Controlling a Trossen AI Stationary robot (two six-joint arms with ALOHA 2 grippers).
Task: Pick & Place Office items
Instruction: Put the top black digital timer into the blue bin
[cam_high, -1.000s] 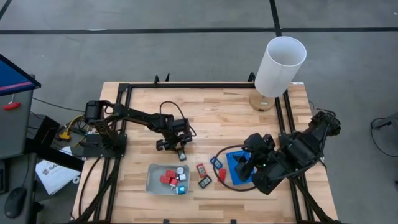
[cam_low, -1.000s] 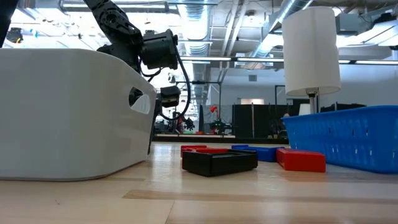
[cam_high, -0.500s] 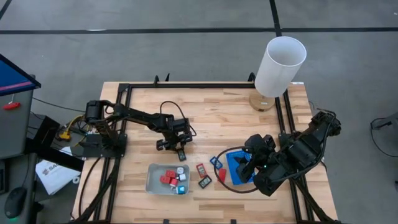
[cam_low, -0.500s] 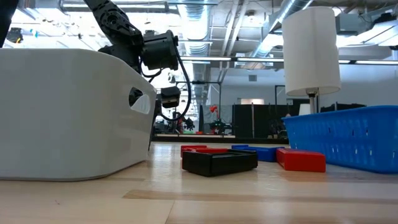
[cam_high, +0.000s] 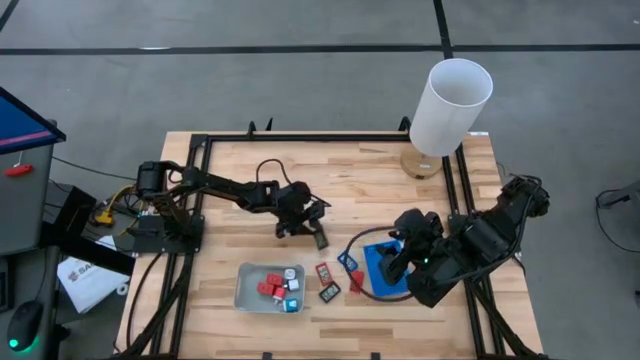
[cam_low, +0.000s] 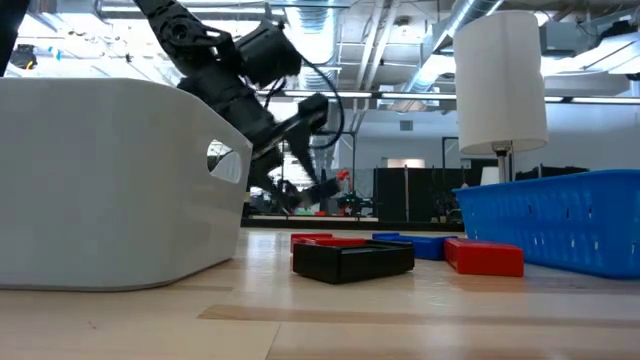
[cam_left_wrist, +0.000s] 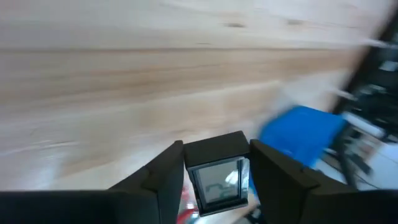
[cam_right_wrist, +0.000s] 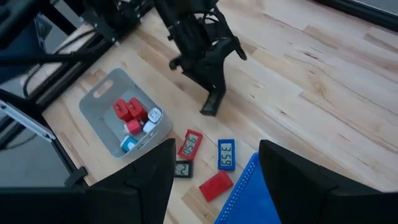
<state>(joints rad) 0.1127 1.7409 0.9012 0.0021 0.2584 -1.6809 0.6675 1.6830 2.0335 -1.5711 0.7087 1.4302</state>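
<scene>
The left gripper (cam_high: 318, 236) has swung away from its spot above the grey tray (cam_high: 246, 290) and now reaches toward the middle of the desk (cam_high: 360, 190), its wrist tilted where it hung straight down a moment ago. Its fingers (cam_left_wrist: 280, 177) are closed on a flat black rectangle with a pale face (cam_left_wrist: 217, 173), and they have narrowed slightly over the last moment. My reading is that this piece is being carried off, not dropped in the grey tray; the destination is not clear.

Below and behind the left fingers, the grey tray holds red blocks (cam_right_wrist: 127, 111) and small white and cyan bits (cam_right_wrist: 152, 117). Ahead of them on the bare wood lie a red-framed display piece (cam_right_wrist: 189, 144), a blue-framed one (cam_right_wrist: 226, 155), a black one (cam_right_wrist: 182, 168) and a loose red block (cam_right_wrist: 216, 185), all just beside the blue tray (cam_high: 380, 270).

The right gripper (cam_high: 393, 266) hovers over the blue tray, shifted a little; its fingers (cam_right_wrist: 305, 186) stand apart with nothing between them.
</scene>
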